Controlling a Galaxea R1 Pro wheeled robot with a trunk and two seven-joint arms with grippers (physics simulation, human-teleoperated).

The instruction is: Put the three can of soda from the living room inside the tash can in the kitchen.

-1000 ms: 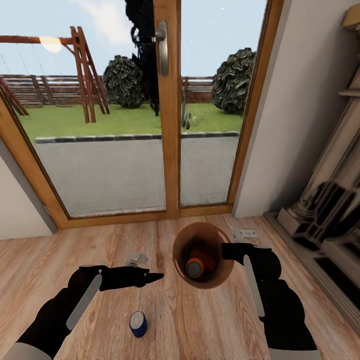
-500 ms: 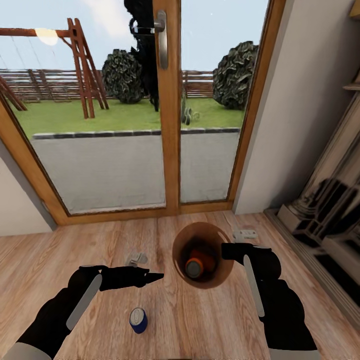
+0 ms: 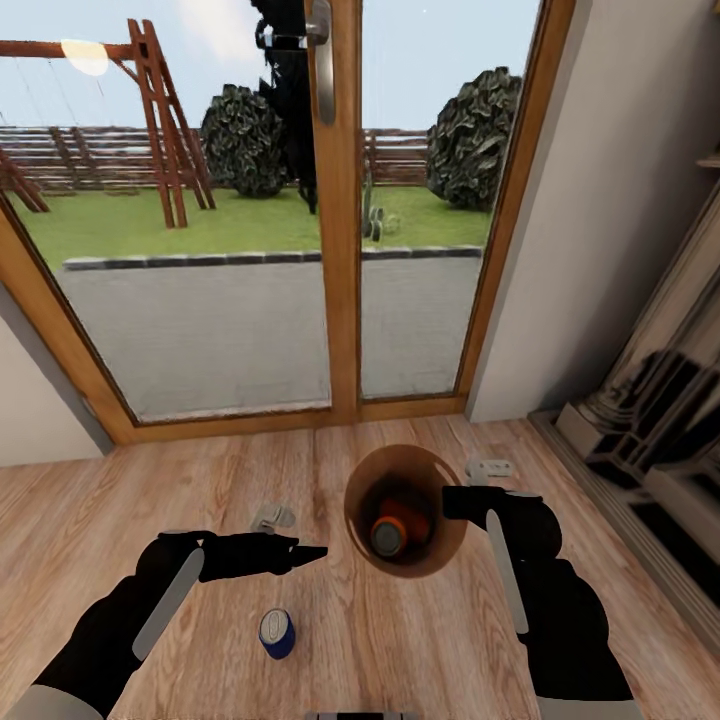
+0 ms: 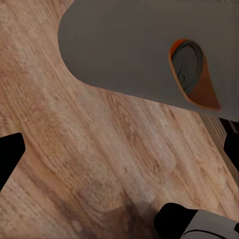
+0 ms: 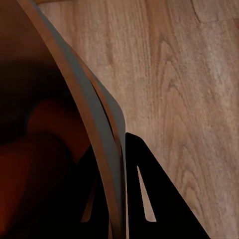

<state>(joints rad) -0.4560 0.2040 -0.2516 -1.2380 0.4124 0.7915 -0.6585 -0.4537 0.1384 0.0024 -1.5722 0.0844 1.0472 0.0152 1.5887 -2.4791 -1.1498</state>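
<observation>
The dark blue soda can stands upright just below the empty, near-closed left gripper, while the right gripper pinches the round brown wooden bucket's rim.

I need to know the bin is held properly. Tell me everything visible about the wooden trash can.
The trash can is a small round brown wooden bucket with thin walls, held upright and open above the plank floor by the glass door. An orange soda can lies inside. The right gripper pinches its rim wall, one finger inside and one outside, as the right wrist view shows.
</observation>
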